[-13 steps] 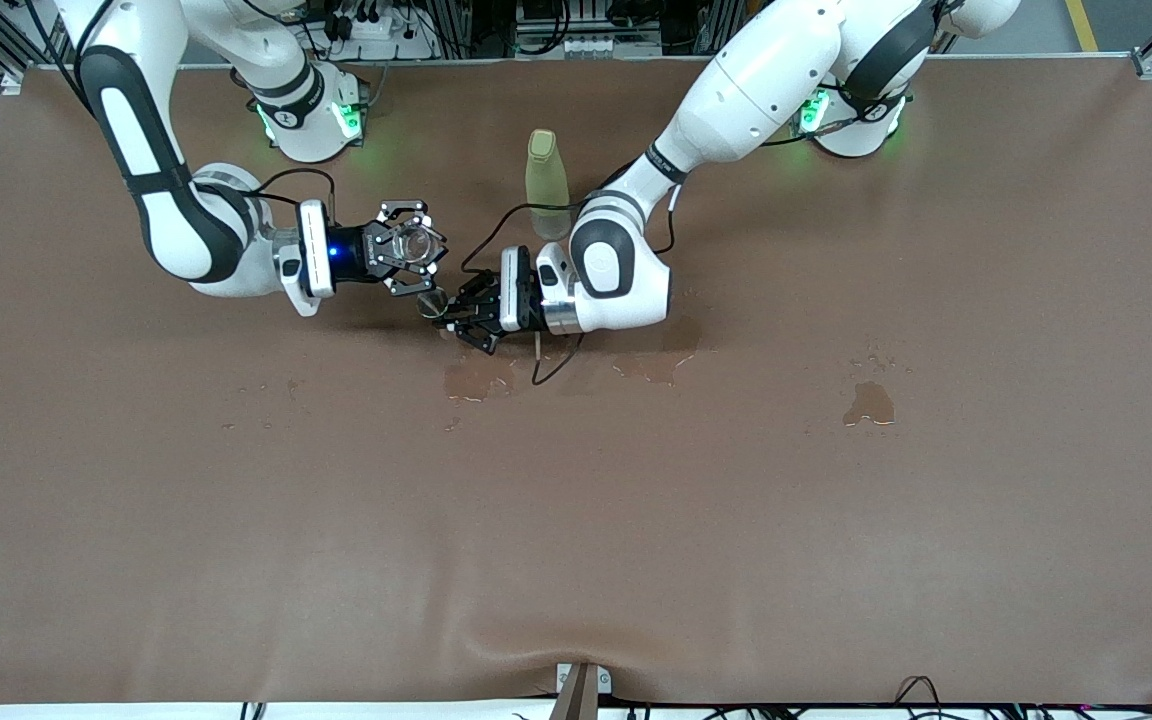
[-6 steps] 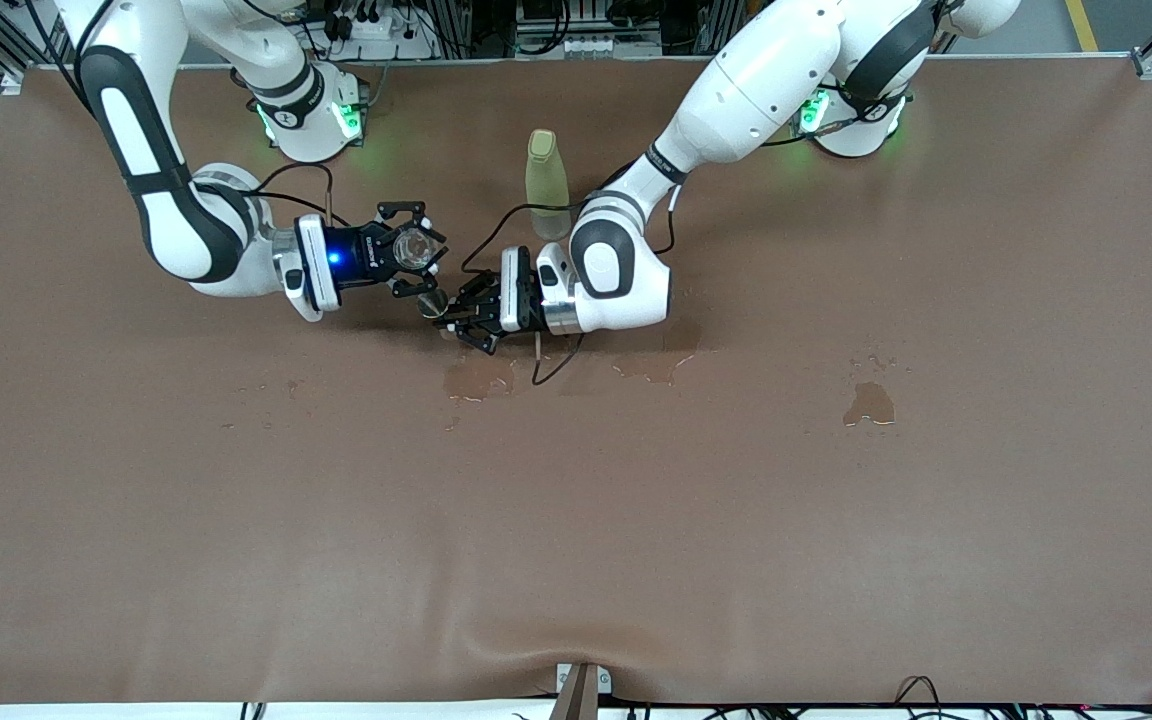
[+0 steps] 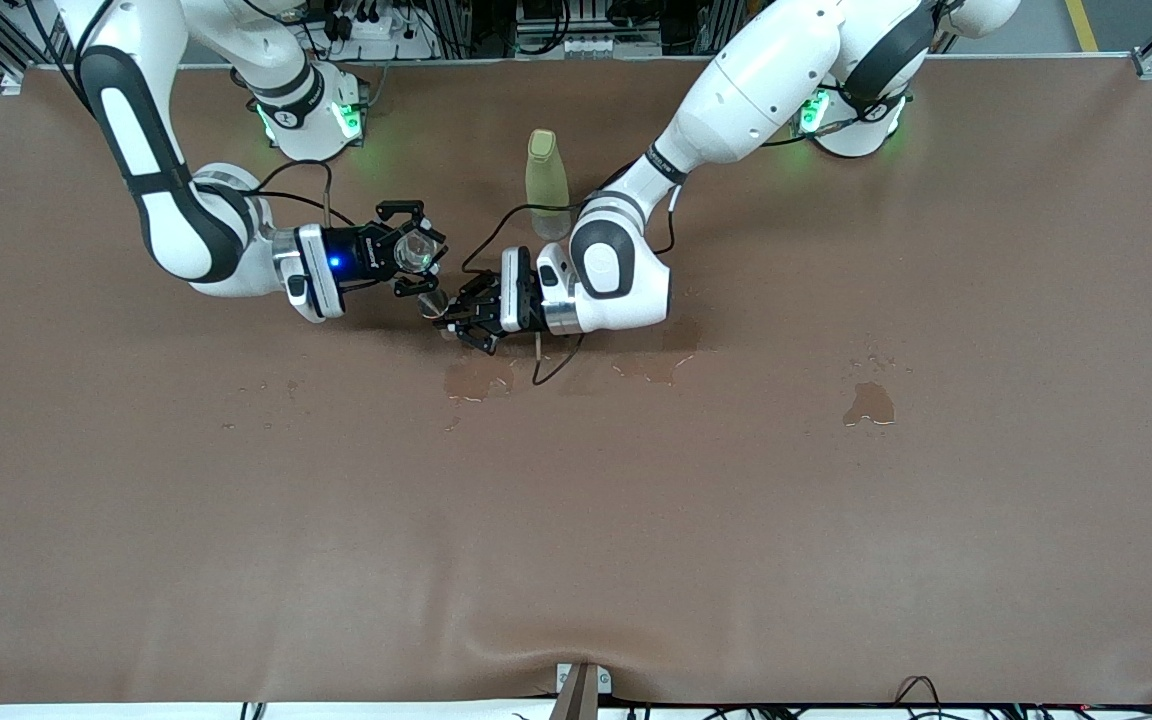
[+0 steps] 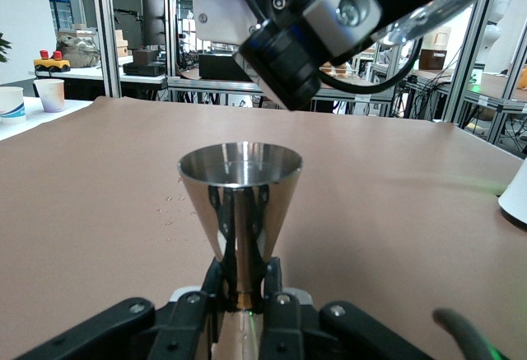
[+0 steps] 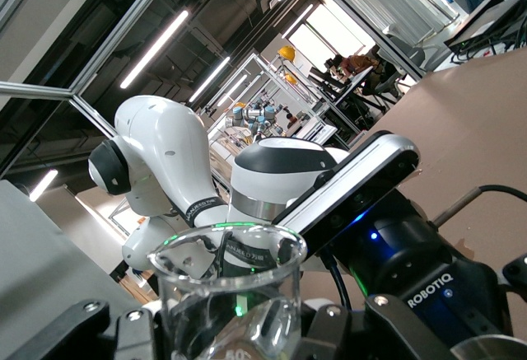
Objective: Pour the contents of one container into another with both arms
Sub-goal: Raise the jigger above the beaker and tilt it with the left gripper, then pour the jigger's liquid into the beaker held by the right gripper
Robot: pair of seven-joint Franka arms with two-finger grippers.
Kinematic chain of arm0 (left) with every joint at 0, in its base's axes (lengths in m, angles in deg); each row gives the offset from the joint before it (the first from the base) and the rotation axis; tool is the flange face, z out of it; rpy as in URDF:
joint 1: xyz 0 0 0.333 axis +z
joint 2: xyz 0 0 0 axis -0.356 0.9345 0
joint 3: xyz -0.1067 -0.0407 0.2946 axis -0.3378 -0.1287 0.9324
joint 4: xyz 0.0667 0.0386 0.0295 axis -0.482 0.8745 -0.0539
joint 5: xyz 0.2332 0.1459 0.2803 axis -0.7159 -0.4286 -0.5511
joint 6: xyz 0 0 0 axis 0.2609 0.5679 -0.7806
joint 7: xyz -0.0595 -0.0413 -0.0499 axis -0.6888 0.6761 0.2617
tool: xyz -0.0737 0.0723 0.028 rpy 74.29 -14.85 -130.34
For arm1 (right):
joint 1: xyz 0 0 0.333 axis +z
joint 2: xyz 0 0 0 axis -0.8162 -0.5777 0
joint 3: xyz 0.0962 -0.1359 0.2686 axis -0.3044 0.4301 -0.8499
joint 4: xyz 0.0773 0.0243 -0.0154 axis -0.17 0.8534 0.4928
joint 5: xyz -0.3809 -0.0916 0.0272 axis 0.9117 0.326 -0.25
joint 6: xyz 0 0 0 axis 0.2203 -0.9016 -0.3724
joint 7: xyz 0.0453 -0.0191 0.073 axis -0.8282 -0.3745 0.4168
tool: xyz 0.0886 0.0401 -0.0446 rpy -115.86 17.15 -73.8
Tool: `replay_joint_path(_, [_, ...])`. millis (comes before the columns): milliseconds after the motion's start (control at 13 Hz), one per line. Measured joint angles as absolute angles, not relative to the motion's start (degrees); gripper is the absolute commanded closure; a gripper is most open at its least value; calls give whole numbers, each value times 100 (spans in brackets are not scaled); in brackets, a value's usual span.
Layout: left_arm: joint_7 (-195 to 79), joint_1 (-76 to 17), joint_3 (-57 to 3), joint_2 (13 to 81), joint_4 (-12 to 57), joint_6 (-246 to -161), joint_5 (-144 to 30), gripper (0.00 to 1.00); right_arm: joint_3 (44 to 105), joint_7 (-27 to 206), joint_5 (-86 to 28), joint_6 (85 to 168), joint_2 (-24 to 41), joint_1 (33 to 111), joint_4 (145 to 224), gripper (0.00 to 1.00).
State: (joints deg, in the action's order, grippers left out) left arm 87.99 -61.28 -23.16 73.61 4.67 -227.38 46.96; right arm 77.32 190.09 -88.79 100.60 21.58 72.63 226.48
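Observation:
My left gripper (image 3: 444,311) is shut on the stem of a steel cone-shaped cup (image 3: 430,303), held upright well above the brown table (image 3: 636,520). In the left wrist view the cup (image 4: 240,199) stands between the black fingers (image 4: 276,290). My right gripper (image 3: 417,251) is shut on a clear glass beaker (image 3: 418,249), tipped on its side beside and slightly above the cup. The beaker (image 5: 230,290) is in the lower middle of the right wrist view, with the left arm (image 5: 272,179) facing it. From the left wrist view the beaker's rim (image 4: 436,16) hangs above the cup.
A pale green bottle (image 3: 546,183) stands upright close to the left arm's forearm, toward the robots' bases. Wet patches (image 3: 651,366) darken the table near the cup (image 3: 476,380), under the left wrist and toward the left arm's end (image 3: 868,402).
My right wrist has rolled, tipping the beaker further. The left gripper and its cup have barely moved.

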Motion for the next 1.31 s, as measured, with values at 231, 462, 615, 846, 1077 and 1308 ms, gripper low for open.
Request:
replay_joint_path(231, [8799,-6128,-2316,7364,467,-22738,4696,100,7724,18895,-8879,10043,2161,7270,22726,100])
replay_joint_path(462, [8799,-6128,-2316,7369,467,-22738,4696,100,7714,18761,-8879,10027,2231,7285,22860,100])
replay_joint_path(615, [8800,-6128,-2315,7370,467,-22738,4696,100,7712,18570,-8879,10027,2305,7301,22912,100])
replay_joint_path(846, [8800,-6128,-2315,7370,467,-22738,4696,100,7708,18268,-8879,10027,2353,7321,22927,100])
replay_joint_path(1077, [8800,-6128,-2315,7377,470,-22738,4696,100,7707,17966,-8879,10027,2386,7323,22927,100])
replay_joint_path(1308, [8800,-6130,-2316,7387,485,-22738,4696,100,7707,17638,-8879,10027,2445,7323,22927,100])
